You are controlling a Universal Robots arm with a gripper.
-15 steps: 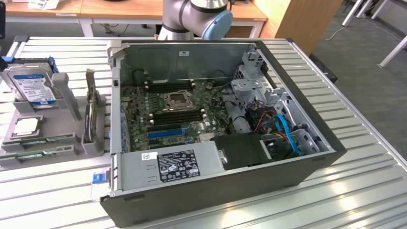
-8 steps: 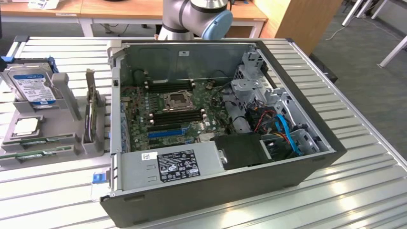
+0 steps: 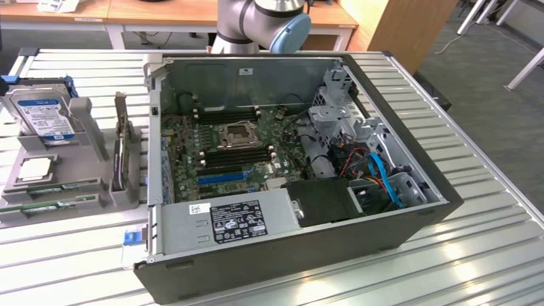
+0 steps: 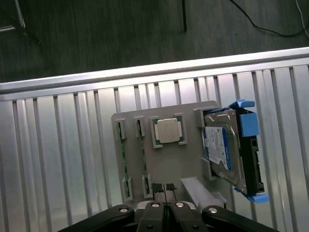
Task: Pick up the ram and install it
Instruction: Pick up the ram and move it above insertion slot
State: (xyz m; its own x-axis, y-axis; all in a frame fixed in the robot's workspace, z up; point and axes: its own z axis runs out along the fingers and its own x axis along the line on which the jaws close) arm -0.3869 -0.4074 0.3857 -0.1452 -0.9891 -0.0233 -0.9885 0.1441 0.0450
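Shut fingers, tip against tip, nothing btwn them, nothing held. Gripper hanging well above grey holder on slatted table, pointing down at holder's edge, roughly btwn the ram slots and hard drive in its blue caddy.

Ram seated edge-up in a holder slot, just beside CPU, on the side away from the drive. Second stick parallel to it, one slot further out, same look.

Key relation: ram off to one side of the fingertips, the side away from the drive, and well below them; nearer of the two sticks, w/ CPU level w/ its far end. Long axis running along holder's length, in line w/ the seam btwn the fingers, so closing direction prob. across the stick's thin faces. No contact w/ anything yet.

Ext. view: open PC case on ext. view's right of the holder, motherboard face up, dark mem. slots either side of CPU socket. Expansion card upright in holder nearest the case. Arm base behind the case.

Judged: pick not yet made, install not begun.
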